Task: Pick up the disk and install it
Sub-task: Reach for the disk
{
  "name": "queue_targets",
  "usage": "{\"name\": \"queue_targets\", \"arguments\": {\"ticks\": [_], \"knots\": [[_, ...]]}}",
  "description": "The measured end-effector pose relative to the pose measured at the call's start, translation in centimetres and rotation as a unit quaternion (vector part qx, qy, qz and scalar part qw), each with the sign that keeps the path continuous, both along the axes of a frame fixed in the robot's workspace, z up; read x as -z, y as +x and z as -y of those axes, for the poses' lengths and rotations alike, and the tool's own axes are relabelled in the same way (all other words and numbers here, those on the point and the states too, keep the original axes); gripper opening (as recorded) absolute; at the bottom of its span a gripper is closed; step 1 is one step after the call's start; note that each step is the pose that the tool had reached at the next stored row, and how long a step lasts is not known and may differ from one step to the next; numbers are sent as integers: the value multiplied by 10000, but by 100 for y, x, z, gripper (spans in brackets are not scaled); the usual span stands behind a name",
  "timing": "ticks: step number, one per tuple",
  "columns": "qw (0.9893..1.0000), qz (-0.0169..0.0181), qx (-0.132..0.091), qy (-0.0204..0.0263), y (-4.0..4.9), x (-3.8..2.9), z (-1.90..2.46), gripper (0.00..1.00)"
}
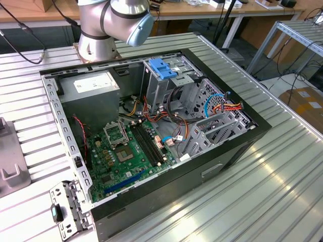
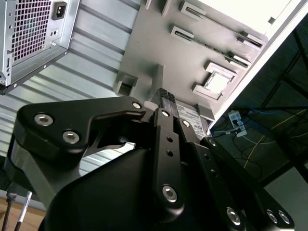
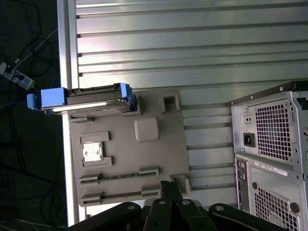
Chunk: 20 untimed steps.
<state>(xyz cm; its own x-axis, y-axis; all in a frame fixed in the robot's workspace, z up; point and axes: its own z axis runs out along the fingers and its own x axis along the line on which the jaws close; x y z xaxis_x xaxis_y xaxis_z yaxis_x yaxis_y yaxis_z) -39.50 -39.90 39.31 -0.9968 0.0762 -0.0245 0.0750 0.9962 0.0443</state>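
Disk not picked yet: black two-finger gripper [image 3: 169,186] is clenched on nothing, above the opposite end of the plate.

Flat grey-metal hard disk in its light-blue plastic carrier [image 3: 84,100] looks to stand on its long edge in a slot of the flat grey plastic fixture plate [image 3: 159,159]. The plate lies on the ribbed aluminium table [image 3: 192,43], beside the rear of the open black-and-silver computer case [image 3: 269,144]. Disk is across the whole plate from the gripper, well apart. Its long axis runs crosswise to that line, parallel to the plate's long slots near the fingertips; one carrier end overhangs the table edge. In the second wrist view the pads [image 2: 163,97] sit pressed together. Wrist points down at the plate and hovers clear of it. Silver arm base [image 1: 101,25] stands past the case's far side in the exterior view.
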Motion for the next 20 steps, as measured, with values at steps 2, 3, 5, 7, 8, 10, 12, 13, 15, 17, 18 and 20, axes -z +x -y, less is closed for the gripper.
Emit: {"name": "queue_targets", "arguments": {"ticks": [2, 3, 5, 7, 8, 10, 12, 13, 15, 17, 18, 20], "knots": [[10000, 0, 0, 0, -11, 0, 0, 10], [10000, 0, 0, 0, -15, 1, 0, 10], [10000, 0, 0, 0, -25, 1, 0, 10], [10000, 0, 0, 0, -36, 1, 0, 10], [10000, 0, 0, 0, -40, 1, 0, 10], [10000, 0, 0, 0, -50, 1, 0, 10], [10000, 0, 0, 0, -65, 2, 0, 10], [10000, 0, 0, 0, -69, 2, 0, 10], [10000, 0, 0, 0, -81, 3, 0, 10], [10000, 0, 0, 0, -89, 3, 0, 10], [10000, 0, 0, 0, -95, 3, 0, 10], [10000, 0, 0, 0, -102, 4, 0, 10]]}}
